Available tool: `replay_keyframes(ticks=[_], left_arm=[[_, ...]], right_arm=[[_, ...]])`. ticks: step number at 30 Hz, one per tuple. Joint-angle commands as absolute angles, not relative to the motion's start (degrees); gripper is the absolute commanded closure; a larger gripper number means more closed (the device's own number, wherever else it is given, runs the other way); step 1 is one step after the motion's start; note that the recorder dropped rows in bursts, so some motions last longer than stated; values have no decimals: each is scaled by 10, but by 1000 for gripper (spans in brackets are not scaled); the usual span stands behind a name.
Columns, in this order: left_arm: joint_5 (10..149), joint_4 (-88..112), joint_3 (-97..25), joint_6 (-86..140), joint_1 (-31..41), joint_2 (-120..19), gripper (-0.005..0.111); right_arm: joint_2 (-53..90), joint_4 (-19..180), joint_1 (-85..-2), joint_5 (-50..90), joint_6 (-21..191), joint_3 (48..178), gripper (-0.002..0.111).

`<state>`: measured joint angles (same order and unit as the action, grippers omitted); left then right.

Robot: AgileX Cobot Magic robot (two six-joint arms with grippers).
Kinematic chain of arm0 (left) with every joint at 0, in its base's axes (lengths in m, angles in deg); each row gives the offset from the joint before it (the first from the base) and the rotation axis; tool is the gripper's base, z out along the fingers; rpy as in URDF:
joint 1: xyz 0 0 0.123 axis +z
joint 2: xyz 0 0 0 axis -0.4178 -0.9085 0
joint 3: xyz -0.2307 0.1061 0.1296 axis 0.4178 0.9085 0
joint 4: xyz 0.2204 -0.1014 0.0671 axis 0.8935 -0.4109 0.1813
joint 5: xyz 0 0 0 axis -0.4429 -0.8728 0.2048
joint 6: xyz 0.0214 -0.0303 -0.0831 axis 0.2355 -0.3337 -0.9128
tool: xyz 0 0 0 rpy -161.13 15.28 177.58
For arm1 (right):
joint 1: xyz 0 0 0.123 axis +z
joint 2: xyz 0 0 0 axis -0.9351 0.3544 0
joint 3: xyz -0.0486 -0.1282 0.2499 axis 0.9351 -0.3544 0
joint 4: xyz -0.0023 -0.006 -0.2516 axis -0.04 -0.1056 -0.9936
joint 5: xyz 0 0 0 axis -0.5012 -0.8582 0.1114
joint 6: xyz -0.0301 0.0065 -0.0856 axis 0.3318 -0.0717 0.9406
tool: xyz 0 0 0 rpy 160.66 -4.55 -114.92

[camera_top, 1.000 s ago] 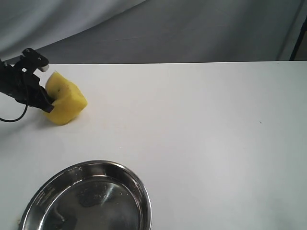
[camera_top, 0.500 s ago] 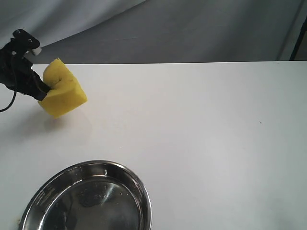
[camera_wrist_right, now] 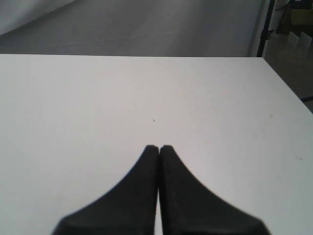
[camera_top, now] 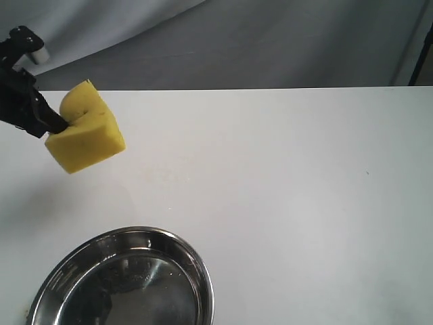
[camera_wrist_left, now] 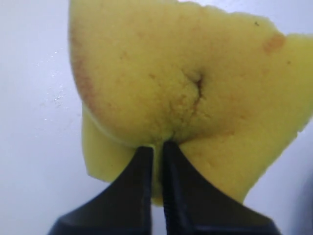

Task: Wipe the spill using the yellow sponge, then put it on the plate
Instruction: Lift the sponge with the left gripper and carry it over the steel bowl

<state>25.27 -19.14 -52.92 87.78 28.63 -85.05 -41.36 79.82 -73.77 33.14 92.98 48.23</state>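
plate [camera_top: 139, 231] partly cut off by exterior view's bottom edge, yellow sponge [camera_wrist_left: 186, 88] clipped by left wrist view's edge, its pinched fold buried in left gripper [camera_wrist_left: 157, 146], dark speck [camera_wrist_right: 154, 120] on table [camera_wrist_right: 73, 98] too small to identify

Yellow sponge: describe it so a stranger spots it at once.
Start at the white table; at its left side, behind the round steel plate, the left tool pinches a block. That is the yellow sponge: the only bright yellow thing, chunky foam, dented where it is pinched.
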Motion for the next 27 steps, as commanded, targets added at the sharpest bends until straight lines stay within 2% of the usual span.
replay_keyframes(ticks=[1,16,23,27], left_arm=[[190,-195,-526,867,288,-810,107],[264,-210,-304,858,288,-600,107],[332,-310,-145,884,288,-511,107],[359,-431,-66,991,288,-487,107]], right_arm=[[-412,801,-740,327,929,480,108],[-412,801,-740,327,929,480,108],[-412,801,-740,327,929,480,108],[-412,801,-740,327,929,480,108]])
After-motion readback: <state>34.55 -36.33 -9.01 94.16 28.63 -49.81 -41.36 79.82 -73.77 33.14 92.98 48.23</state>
